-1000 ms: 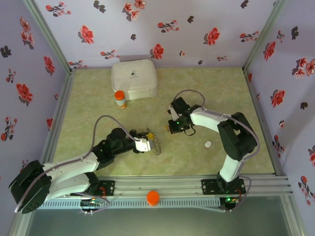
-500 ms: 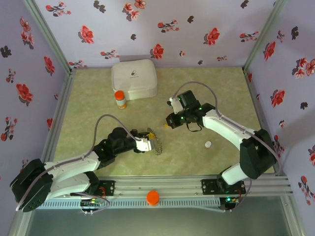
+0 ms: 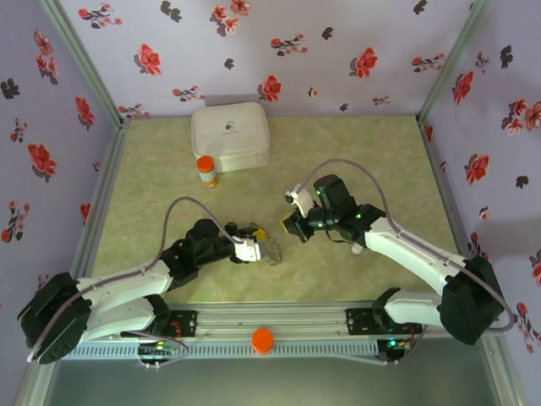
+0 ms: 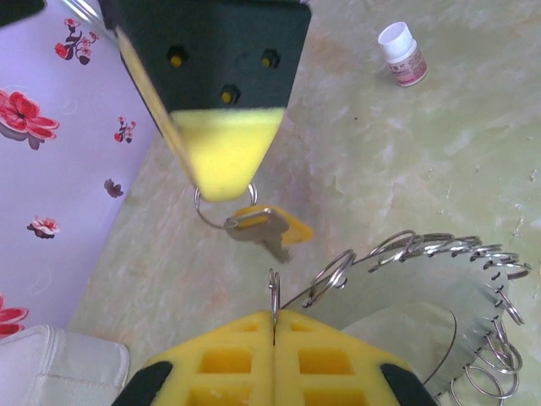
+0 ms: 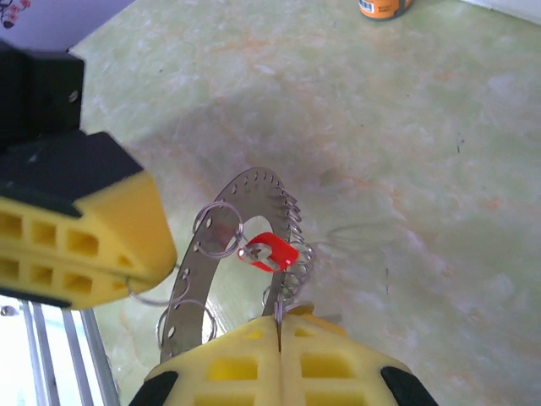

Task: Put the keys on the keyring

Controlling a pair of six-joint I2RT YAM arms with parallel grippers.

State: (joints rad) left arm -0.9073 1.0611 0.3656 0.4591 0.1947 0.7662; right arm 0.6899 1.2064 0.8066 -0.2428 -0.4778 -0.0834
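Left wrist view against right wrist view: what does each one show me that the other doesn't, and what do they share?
Left wrist, not right wrist: a clear view of the yellow-headed key hanging by its small ring from the shut right gripper, a white-capped bottle and a white case corner.
Right wrist, not left wrist: the red-tagged key against the keyring, and part of an orange bottle.
Both: the keyring, a curved metal band hung with split rings, one pinched by the shut left gripper, over the green table.

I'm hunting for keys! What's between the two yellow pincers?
In the left wrist view, a small key with a yellow head hangs between the right pincer above and the left pincer below, which pinches a ring of the grey metal keyring.
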